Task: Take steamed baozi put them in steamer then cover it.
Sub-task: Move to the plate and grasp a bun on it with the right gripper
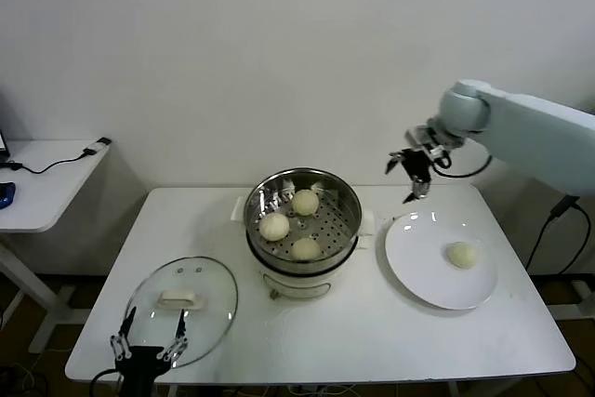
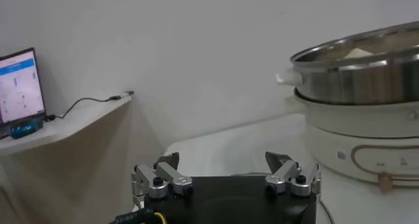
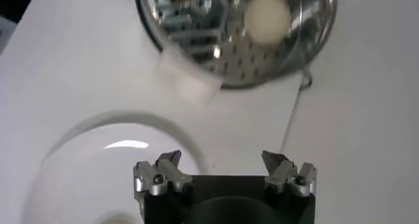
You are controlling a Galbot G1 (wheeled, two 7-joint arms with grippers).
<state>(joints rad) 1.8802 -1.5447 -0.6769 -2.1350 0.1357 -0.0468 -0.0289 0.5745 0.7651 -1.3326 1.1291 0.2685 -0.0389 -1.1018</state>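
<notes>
A: Three steamed baozi [image 1: 274, 226] sit in the steamer [image 1: 346, 194] at the middle of the surface [image 1: 372, 341]. The fourth bun [image 1: 461, 255] is alone on the white plate [image 1: 414, 267] toward the right edge. The right claw [image 1: 414, 178] hangs empty with its jaws spread, above the plate's far rim.

A: What could go wrong?

B: My guess is the descent. The bun lies nearer the plate's right side than the claw does, so a straight drop would hit bare plate or clip the bun and roll it. A soft bun could also dent if squeezed hard.

A: And the cover [image 1: 181, 309]?

B: It lies flat at the front left corner, handle up. The left claw [image 1: 149, 346] waits released just at its near rim, holding nothing. A poor grip on the handle could let the glass slide off the edge.

A: Anything hidden?

B: The right wrist view cuts off the fourth bun almost entirely. The left wrist view shows the steamer's side, not the cover.
</notes>
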